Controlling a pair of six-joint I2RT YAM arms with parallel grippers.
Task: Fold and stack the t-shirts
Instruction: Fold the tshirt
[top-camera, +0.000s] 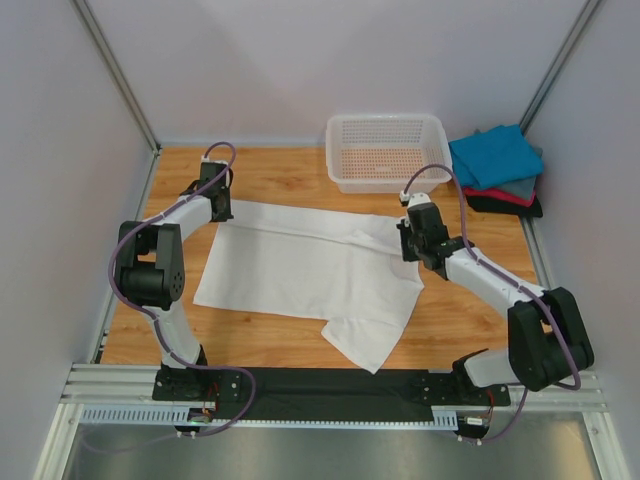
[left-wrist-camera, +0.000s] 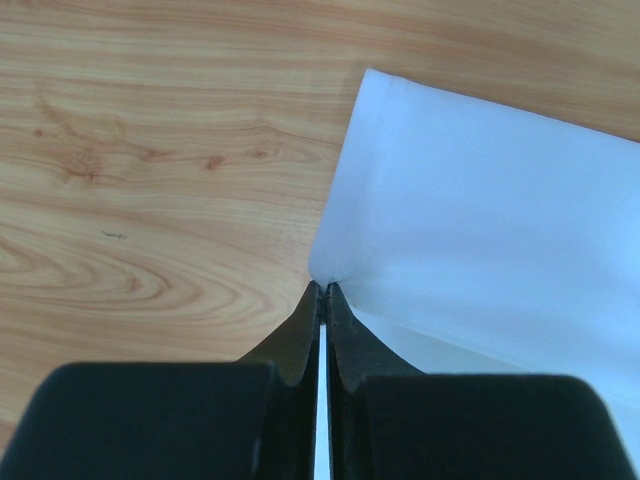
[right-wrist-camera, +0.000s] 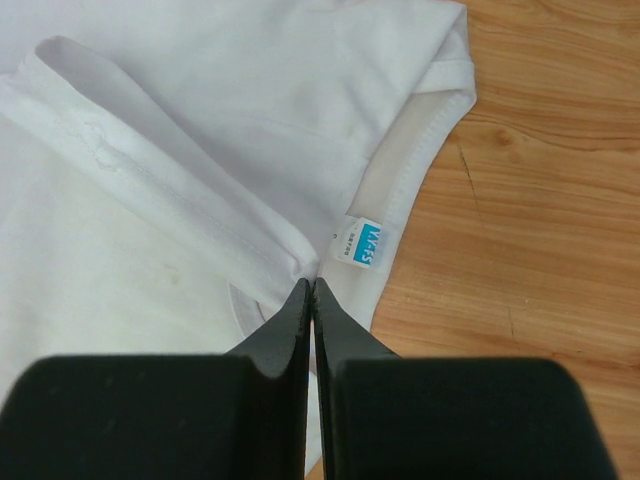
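A plain white t-shirt (top-camera: 310, 265) lies spread across the middle of the wooden table, one sleeve pointing to the near edge. My left gripper (top-camera: 221, 207) is shut on its far left corner; the left wrist view shows the cloth (left-wrist-camera: 480, 220) pinched at the tips of my left gripper (left-wrist-camera: 324, 287). My right gripper (top-camera: 412, 243) is shut on the shirt's right edge by the neck; the right wrist view shows a fold of cloth (right-wrist-camera: 180, 180) held at the tips of my right gripper (right-wrist-camera: 311, 285), beside the blue neck label (right-wrist-camera: 362, 243). Folded teal, grey, red and black shirts (top-camera: 497, 170) are stacked at the far right.
A white plastic mesh basket (top-camera: 388, 151) stands at the back, right of centre, next to the folded stack. Grey walls and metal frame posts close the table on three sides. A black mat and metal rail (top-camera: 330, 390) run along the near edge.
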